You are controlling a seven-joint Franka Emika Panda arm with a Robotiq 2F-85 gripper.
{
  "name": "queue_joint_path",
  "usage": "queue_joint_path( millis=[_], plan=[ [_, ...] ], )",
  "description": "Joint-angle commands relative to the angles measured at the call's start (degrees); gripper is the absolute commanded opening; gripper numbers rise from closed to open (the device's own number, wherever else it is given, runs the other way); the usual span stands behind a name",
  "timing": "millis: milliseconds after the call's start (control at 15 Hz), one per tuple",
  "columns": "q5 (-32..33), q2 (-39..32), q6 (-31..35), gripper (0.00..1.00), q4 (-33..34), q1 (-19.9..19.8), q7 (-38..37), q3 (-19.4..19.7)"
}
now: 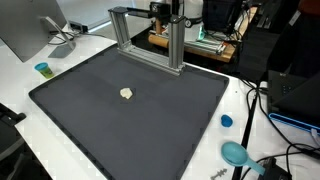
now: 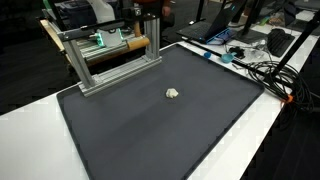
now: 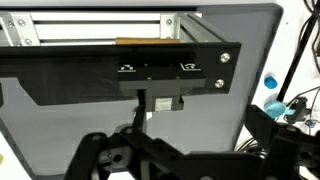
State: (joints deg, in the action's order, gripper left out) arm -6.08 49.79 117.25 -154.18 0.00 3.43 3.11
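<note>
Aluminium frame [image 1: 177, 45] standing upright on the back edge of a dark mat [image 1: 80, 115], which covers most of a white desk [image 1: 20, 95]. Both exterior views show its two posts, top beam and base rail [image 2: 120, 72]. Set at the rim, the frame probably leaves the middle of the mat free for work. A small pale lump [image 1: 126, 93] lies alone in the middle of the mat [image 2: 150, 130], well apart from the frame and approachable from every side. In the wrist view the frame's silver beam [image 3: 100, 28] and a black plate [image 3: 130, 65] bolted to it fill the upper half. The tool [image 3: 170, 158] enters from the bottom edge, its jaws spread wide and holding nothing. The frame thus lies straight ahead of the tool and near it, with no contact visible. The lump cannot be made out in the wrist view. Blue items [image 3: 270, 82] sit on the desk beyond the mat's edge.
</note>
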Motion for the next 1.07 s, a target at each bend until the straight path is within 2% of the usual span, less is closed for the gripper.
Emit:
queue_joint_path(
  millis=[0, 200, 533, 1000],
  plan=[
    [2.24, -0.42, 1.52, 1.0, -0.56, -1.42, -0.91, -1.16],
    [3.77, -1.28, 2.62, 1.0, -1.01, -1.68, -0.83, -1.44],
    [2.72, -1.54, 1.44, 1.0, -0.25, -1.05, -0.73, -0.62],
    [3.77, -4.49, 7.66, 1.0, -1.15, -2.72, -5.22, -2.7]
  ],
)
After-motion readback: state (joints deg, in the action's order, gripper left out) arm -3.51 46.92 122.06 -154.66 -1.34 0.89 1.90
